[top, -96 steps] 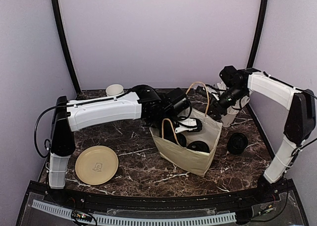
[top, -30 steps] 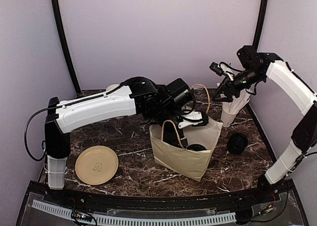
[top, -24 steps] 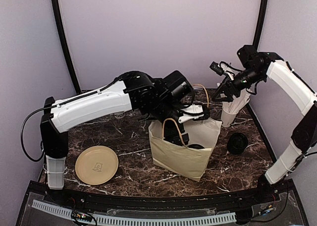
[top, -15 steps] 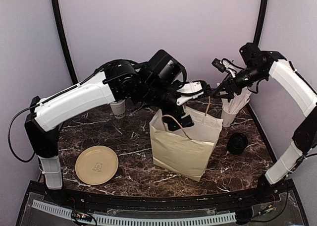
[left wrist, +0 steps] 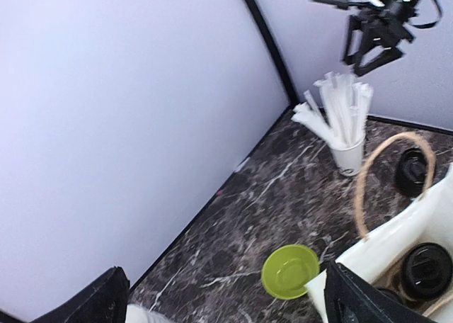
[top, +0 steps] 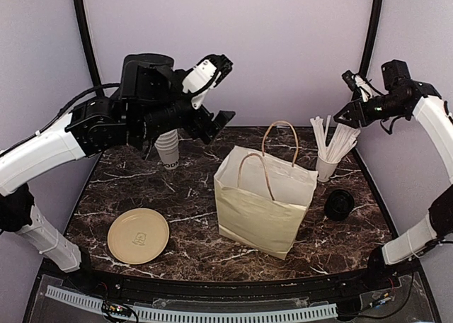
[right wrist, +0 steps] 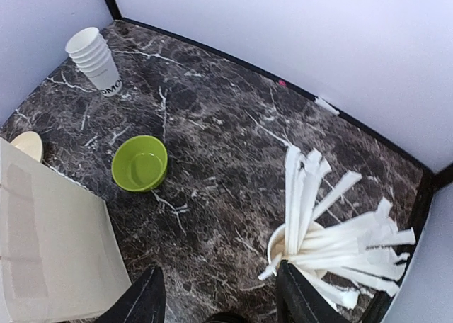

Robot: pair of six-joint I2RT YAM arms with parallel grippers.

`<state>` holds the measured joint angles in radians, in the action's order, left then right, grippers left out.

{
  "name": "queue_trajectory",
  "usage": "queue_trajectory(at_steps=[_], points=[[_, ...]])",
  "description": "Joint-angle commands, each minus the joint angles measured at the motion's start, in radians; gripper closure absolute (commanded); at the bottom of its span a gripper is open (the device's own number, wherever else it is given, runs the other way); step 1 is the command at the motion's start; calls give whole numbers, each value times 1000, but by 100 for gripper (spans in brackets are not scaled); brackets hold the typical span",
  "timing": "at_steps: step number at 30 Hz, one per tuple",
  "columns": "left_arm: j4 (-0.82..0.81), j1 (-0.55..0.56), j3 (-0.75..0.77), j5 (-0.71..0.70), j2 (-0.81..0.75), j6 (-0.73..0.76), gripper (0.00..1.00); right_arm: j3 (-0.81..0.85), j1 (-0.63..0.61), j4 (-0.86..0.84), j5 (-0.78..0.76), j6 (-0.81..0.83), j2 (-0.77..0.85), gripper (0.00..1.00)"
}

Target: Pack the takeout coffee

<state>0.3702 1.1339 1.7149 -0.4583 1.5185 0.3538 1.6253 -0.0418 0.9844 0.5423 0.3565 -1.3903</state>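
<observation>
The white paper bag (top: 265, 199) stands upright in the middle of the table, handles up. In the top view the takeout coffee is hidden inside it. In the left wrist view a black lid (left wrist: 427, 270) shows down in the bag's mouth (left wrist: 396, 231); the cup's white body is hidden. My left gripper (top: 225, 89) is open and empty, raised high to the left of the bag; its fingers frame the left wrist view (left wrist: 233, 302). My right gripper (top: 345, 96) is open and empty, high above the straw cup; it also shows in the right wrist view (right wrist: 223, 298).
A cup of straws (top: 329, 153) stands right of the bag, with a black round object (top: 340, 204) in front of it. A stack of lidless cups (top: 168, 149) stands back left. A green bowl (right wrist: 139, 163) sits behind the bag. A tan plate (top: 138, 236) lies front left.
My left gripper has come up out of the bag and swung high to the left, empty. My right gripper has drawn back from the bag's handle to the right. The bag stands by itself.
</observation>
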Motion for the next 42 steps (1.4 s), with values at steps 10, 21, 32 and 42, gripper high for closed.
queue_trajectory(at_steps=[10, 21, 32, 42], points=[[-228, -65, -436, -163, -322, -251, 1, -234, 32, -144, -77, -47, -74, 46], [-206, -65, -453, -158, -331, -292, 2, -215, 31, -194, -94, -74, -118, 87], [-208, -65, -456, -178, -315, -271, 3, -66, 32, -87, -155, -67, 19, 100], [-199, -65, -409, -268, -316, -216, 3, 228, 31, 91, -101, -16, 143, 100]])
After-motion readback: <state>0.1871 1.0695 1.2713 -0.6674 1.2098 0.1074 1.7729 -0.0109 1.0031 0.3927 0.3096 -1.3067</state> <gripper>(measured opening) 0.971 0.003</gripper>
